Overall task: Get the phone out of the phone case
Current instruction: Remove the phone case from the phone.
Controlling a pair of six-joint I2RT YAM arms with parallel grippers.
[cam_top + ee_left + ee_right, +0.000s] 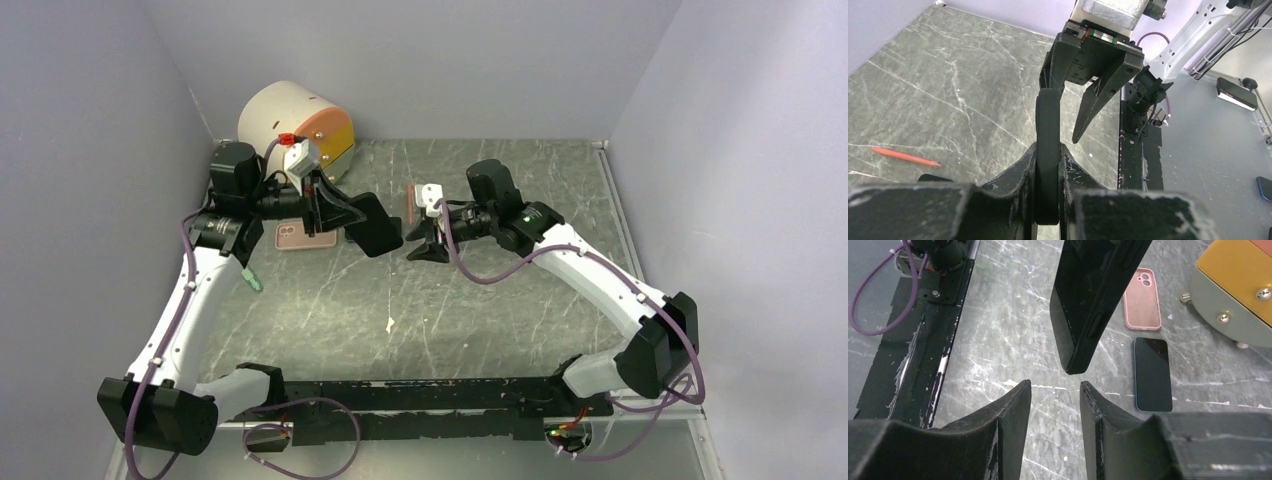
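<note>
Grey marbled table (480,300), walled at 9, 12 and 3 o'clock. The left gripper (1048,155) clamps the black cased phone (1093,300), held clear of the table near 11 o'clock. Extraction appears not yet done. The right gripper (1055,387) stands part-open just beside it, gripping nothing. A pink case (1142,300) and a blue phone (1152,372) lie around 10 o'clock. Free room lies toward 6 o'clock.

A black phone (1073,295), glossy and dark on its broad face, sits inside a black phone case (1100,322). The case's matte rim carries raised button bumps along one long side. Phone and case hang together in the air above the tabletop (1013,340), on edge and tilted, with one short end pointing down. The other end is pinched across its thickness between the fingers of the left gripper (1049,150). The lower end is free and touches nothing. The phone is not yet out of the case.
</note>
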